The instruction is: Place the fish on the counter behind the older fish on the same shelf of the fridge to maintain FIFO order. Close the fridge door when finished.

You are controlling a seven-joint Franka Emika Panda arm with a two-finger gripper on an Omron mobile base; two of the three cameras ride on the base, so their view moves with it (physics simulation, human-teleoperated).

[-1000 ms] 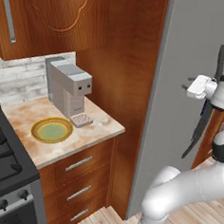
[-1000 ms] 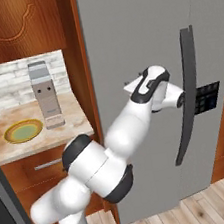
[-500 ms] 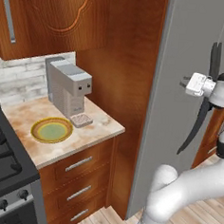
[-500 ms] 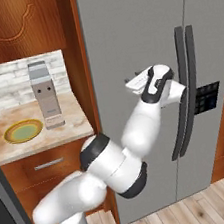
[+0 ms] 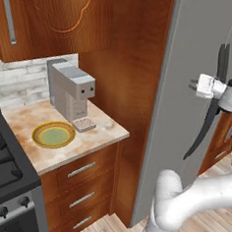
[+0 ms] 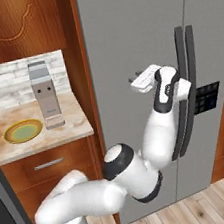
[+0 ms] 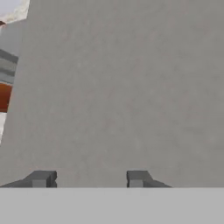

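Observation:
The tall grey fridge door [image 6: 124, 41] is closed. Its long dark curved handle [image 6: 179, 44] runs down beside a second handle. My gripper [image 6: 183, 88] sits just left of that left handle at mid height, pointing away from it. In the left base view the gripper [image 5: 217, 89] is left of the handle [image 5: 203, 132], in front of the door [image 5: 186, 123]. In the hand view the gripper [image 7: 89, 178] has its fingertips [image 7: 41, 178] apart, with a flat grey surface close ahead and nothing seen between them. The beige counter [image 5: 104, 132] [image 6: 73, 124] lies to the left. The fish is out of view.
A yellow-green plate [image 5: 53, 134] [image 6: 23, 130] and a grey coffee machine [image 5: 70, 92] [image 6: 45, 93] stand on the counter. The black stove [image 5: 5, 173] is at far left. Wooden drawers [image 5: 80, 194] sit below. A dark dispenser panel [image 6: 205, 98] is on the right fridge door.
My hand has moved right, still in front of the left fridge door, and its fingers have come closer together. The door has swung shut.

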